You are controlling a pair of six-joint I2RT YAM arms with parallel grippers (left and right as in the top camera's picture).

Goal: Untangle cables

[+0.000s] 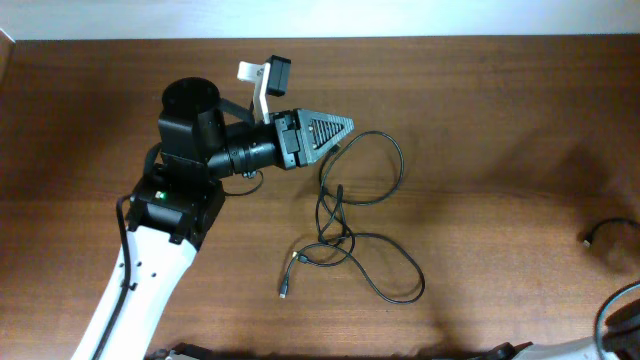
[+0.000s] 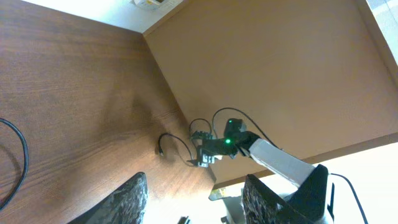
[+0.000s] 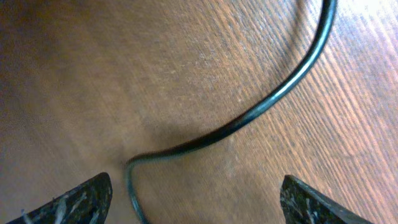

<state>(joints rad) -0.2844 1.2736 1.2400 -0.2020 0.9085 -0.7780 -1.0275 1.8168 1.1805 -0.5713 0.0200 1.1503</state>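
Note:
Several thin black cables (image 1: 350, 225) lie in a loose tangle of loops at the middle of the table, with small plugs (image 1: 285, 290) at the lower left. My left gripper (image 1: 345, 128) hovers at the top end of that tangle; in its wrist view it (image 2: 196, 180) is open with nothing between the fingers. A separate short cable (image 1: 600, 235) lies at the far right and also shows as a small loop (image 2: 174, 144) in the left wrist view. My right gripper (image 3: 196, 180) stands wide open just above the wood, and a cable (image 3: 273, 99) curves across between its fingers.
The brown wooden table (image 1: 480, 120) ends at a pale strip along its far edge. My right arm (image 2: 273, 155), with a green light, reaches in from the far side in the left wrist view. A white bracket with a black camera (image 1: 265, 75) sticks up beside the left wrist.

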